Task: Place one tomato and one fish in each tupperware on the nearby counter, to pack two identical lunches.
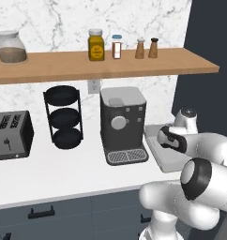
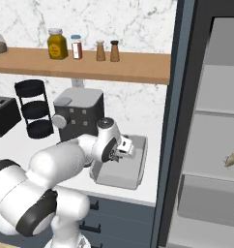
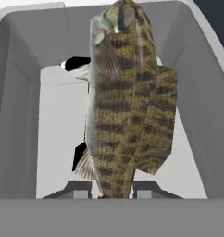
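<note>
White surface (image 1: 64, 171), left base view: coffee machine (image 1: 122, 123), toaster (image 1: 10, 135); one grey tupperware (image 1: 164, 157) at the right end, arm over it.

Right base view: gripper (image 2: 123, 151) low above that tupperware (image 2: 116, 175); a second fish (image 2: 233, 158) lies on a fridge shelf (image 2: 208, 177).

Hand view: gripper (image 3: 108, 194) pinches a fish (image 3: 125, 99) hanging inside the tray walls (image 3: 204, 106). Step judged: depositing fish. Next: lower slightly, release.
</note>
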Controlling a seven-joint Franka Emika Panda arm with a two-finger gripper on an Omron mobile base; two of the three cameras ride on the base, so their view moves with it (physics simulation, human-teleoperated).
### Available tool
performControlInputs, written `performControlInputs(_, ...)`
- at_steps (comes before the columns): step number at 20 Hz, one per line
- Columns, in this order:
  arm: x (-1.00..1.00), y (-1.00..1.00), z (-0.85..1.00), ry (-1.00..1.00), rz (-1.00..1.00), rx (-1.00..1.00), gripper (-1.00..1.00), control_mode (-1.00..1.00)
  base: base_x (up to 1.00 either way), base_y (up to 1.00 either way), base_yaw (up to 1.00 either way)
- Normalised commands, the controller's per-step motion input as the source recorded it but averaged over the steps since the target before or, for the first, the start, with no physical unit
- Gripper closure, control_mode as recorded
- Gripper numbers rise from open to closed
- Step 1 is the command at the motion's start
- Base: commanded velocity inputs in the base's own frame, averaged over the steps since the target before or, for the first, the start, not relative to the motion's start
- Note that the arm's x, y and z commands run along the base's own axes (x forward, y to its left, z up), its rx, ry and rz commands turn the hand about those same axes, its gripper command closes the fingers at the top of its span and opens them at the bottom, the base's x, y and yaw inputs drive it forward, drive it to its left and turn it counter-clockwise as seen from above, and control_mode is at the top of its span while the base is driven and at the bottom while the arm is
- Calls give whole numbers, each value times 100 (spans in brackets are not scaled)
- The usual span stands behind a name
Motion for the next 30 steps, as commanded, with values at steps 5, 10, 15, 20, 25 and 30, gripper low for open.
performControlInputs(5,-1,-7,9,-2,0,0,-100,-100,0,0,0)
performControlInputs(10,-30,0,98,0,0,0,-100,-100,0,0,0)
performControlInputs(15,-80,6,100,1,0,-1,-100,-100,0,0,0)
performControlInputs(20,-100,1,38,-3,1,-2,-100,-100,0,0,0)
performControlInputs(25,-80,27,0,-6,14,-10,-100,100,-20,9,5)
performControlInputs(30,0,0,0,0,0,0,-100,100,-100,28,25)
